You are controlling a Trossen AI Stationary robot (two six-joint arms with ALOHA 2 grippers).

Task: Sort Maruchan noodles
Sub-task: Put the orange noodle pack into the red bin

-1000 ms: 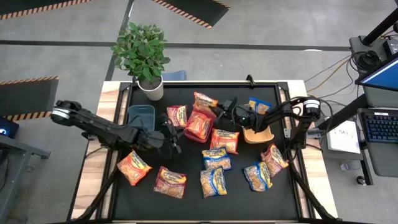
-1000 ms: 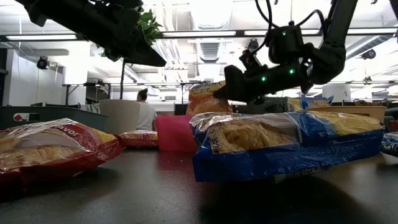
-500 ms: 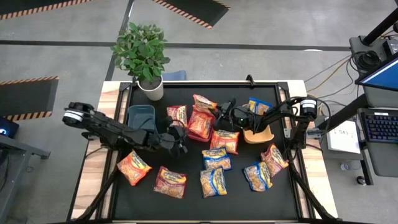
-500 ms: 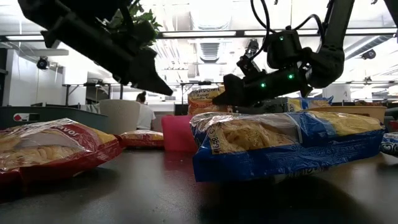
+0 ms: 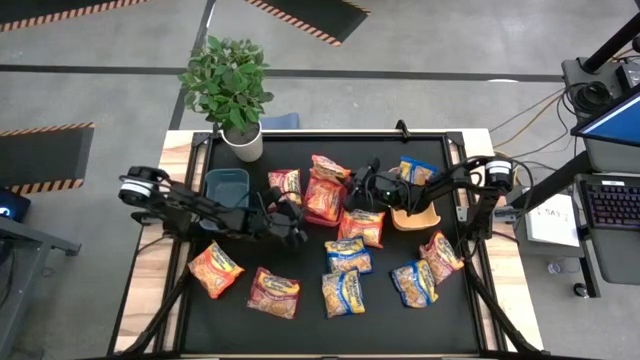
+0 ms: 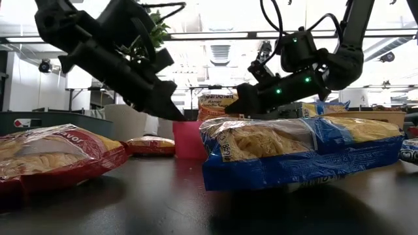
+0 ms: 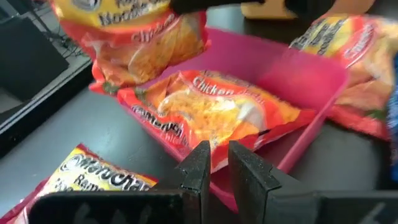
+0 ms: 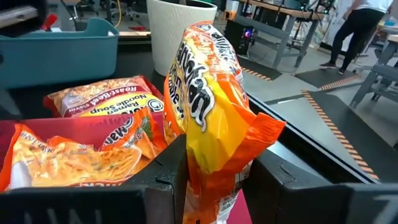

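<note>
Right gripper [image 8: 208,180] clenched on crinkly orange plastic noodle packet [image 8: 211,106] above pink plastic bin [image 7: 298,81]; left gripper [image 7: 214,171] nearly closed, empty, just beside bin.

blue-and-yellow packet [image 6: 300,153] foreground; red packet [image 6: 52,156] beside; pink bin [image 6: 188,139] behind; both arms overhead.

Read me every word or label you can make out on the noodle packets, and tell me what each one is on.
"Chicken": orange packet in the pink bin, left wrist view.
"Maruchan": packet on the table, same view.
"Roast Beef", "Noodle Soup": red-pink packet, right wrist view.
Print on the orange packet in the right end effector: too crumpled to read.
Other packets: too small.
</note>
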